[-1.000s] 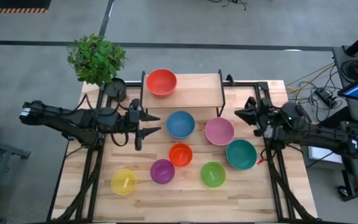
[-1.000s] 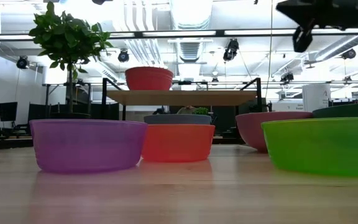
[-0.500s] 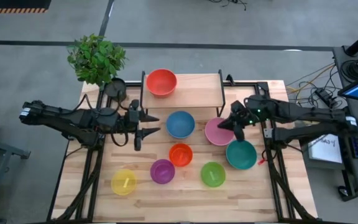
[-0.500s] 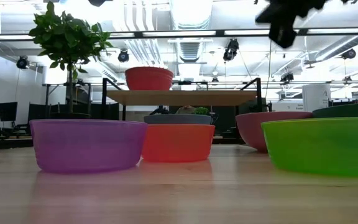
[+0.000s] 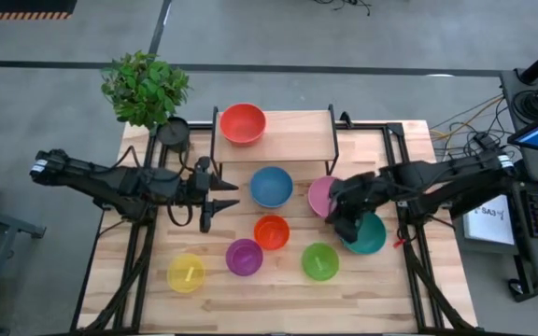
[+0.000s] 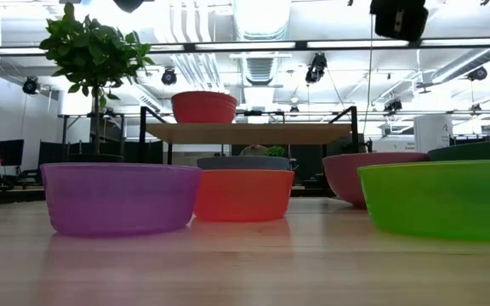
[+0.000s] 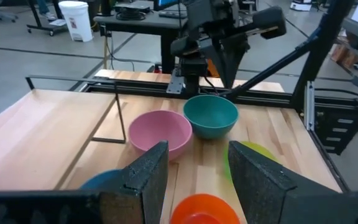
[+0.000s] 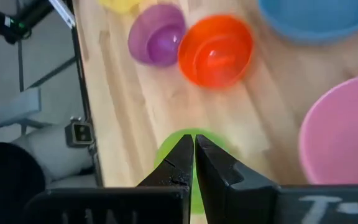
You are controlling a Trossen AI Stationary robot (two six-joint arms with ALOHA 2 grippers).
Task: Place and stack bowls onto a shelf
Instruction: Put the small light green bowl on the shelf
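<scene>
A red bowl stands on the left half of the wooden shelf. On the table stand the blue, pink, teal, orange, purple, green and yellow bowls. My right gripper is shut and empty. It hangs above the table between the pink, teal and green bowls. In its wrist view the fingers point over the green bowl. My left gripper is open and empty, left of the blue bowl.
A potted plant in a dark pot stands at the table's far left corner, beside the shelf. The right half of the shelf top is bare. Bare tabletop lies along the near edge, right of the green bowl.
My right gripper has swung from the table's right edge toward the left and the near edge. It now hangs over the gap between the pink, teal and green bowls, and it has turned about on the way. No bowl has moved.
</scene>
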